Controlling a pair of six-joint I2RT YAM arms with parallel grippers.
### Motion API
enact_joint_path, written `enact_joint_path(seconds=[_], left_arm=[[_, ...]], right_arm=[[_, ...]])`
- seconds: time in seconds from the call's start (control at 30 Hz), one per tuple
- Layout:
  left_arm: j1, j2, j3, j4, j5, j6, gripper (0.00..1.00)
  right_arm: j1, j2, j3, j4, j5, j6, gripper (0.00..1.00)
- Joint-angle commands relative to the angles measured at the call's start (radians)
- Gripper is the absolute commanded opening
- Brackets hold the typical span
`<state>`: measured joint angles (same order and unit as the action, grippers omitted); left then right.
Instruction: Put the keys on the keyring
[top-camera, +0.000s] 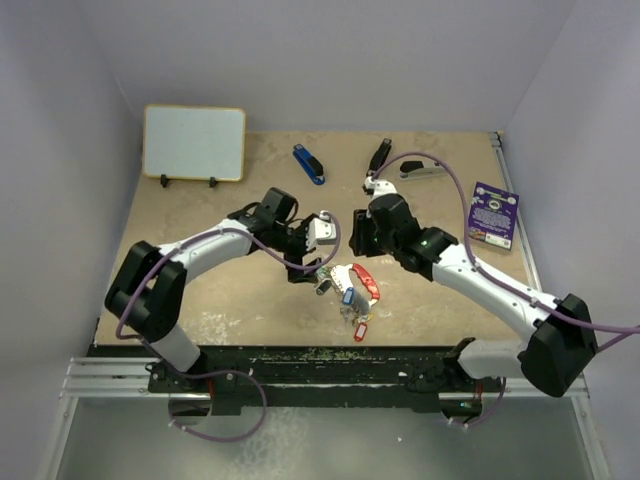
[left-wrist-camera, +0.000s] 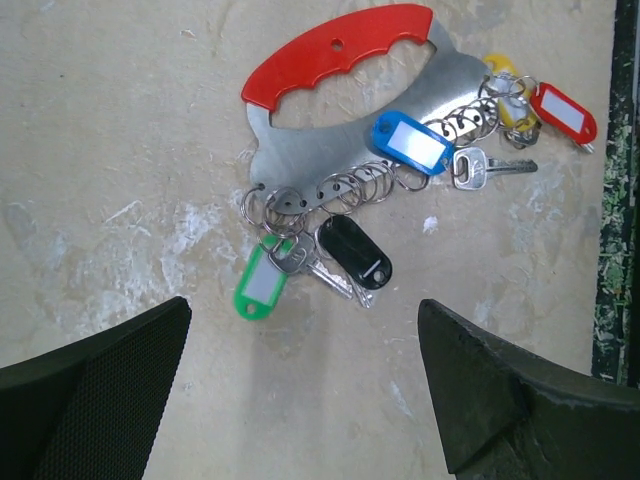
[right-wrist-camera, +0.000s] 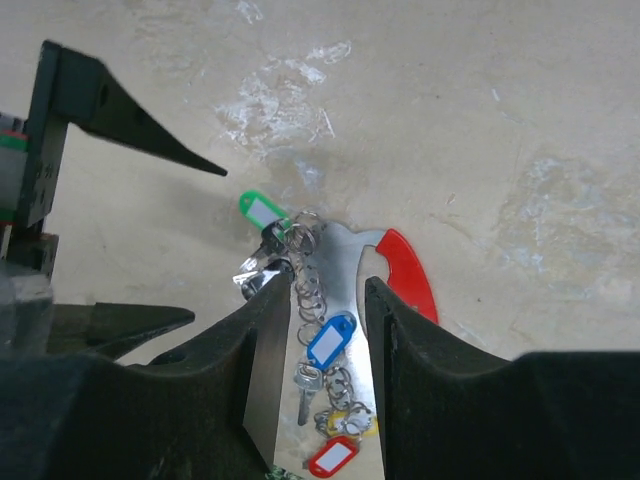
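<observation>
Presently left claw (left-wrist-camera: 303, 310) and right claw (right-wrist-camera: 327, 290) hang released over 1 keyring (left-wrist-camera: 350, 150), 5 tags (left-wrist-camera: 410, 143), several keys (left-wrist-camera: 487, 170).

1 desk (top-camera: 250, 305): beige mottled top, scuffed with pale white patches.
1 keyring (left-wrist-camera: 330, 155): flat silver plate with a red plastic grip, lying flat on the desk, with a row of small split rings along one edge.
5 tags (left-wrist-camera: 412, 143), green, black, blue, yellow and red: fanned on the desk against the keyring's ringed edge.
Silver keys (left-wrist-camera: 483, 168): among those tags, touching the rings.
1 blue stapler (top-camera: 309, 164): beyond the keyring, slightly left.
1 black stapler (top-camera: 379, 154): beyond the keyring, slightly right.
1 grey stapler (top-camera: 423, 171): beyond the keyring, further right.
1 purple card (top-camera: 494, 215): well right of the keyring.
1 whiteboard (top-camera: 194, 143): upright, far left beyond the keyring.
</observation>
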<state>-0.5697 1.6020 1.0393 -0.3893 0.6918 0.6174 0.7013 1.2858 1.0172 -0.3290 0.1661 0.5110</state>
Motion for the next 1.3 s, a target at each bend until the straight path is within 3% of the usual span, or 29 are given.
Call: enact_joint_path(seconds=[0.0, 0.1, 0.27, 0.43, 0.63, 0.93, 1.27], left_arm=[[-0.015, 0.078, 0.095, 0.046, -0.056, -0.020, 0.98], [0.007, 0.099, 0.183, -0.019, -0.234, -0.083, 0.97], [0.207, 0.008, 0.172, 0.013, -0.181, -0.188, 0.97], [0.263, -0.068, 0.139, -0.010, -0.252, -0.134, 0.97], [0.275, -0.127, 0.083, 0.050, -0.251, -0.131, 0.98], [0.275, -0.143, 0.063, 0.112, -0.263, -0.134, 0.98], [0.277, -0.155, 0.038, 0.122, -0.265, -0.140, 0.98]], right_arm=[[-0.014, 0.022, -0.081, 0.191, -0.086, -0.037, 0.39], [-0.018, 0.123, -0.059, 0.202, -0.178, -0.039, 0.37], [-0.017, 0.235, -0.023, 0.264, -0.218, -0.048, 0.28], [-0.014, 0.300, 0.024, 0.261, -0.256, -0.004, 0.23], [0.019, 0.335, 0.030, 0.239, -0.281, 0.051, 0.19], [0.048, 0.342, -0.064, 0.253, -0.273, 0.147, 0.22], [0.048, 0.398, -0.055, 0.238, -0.239, 0.153, 0.23]])
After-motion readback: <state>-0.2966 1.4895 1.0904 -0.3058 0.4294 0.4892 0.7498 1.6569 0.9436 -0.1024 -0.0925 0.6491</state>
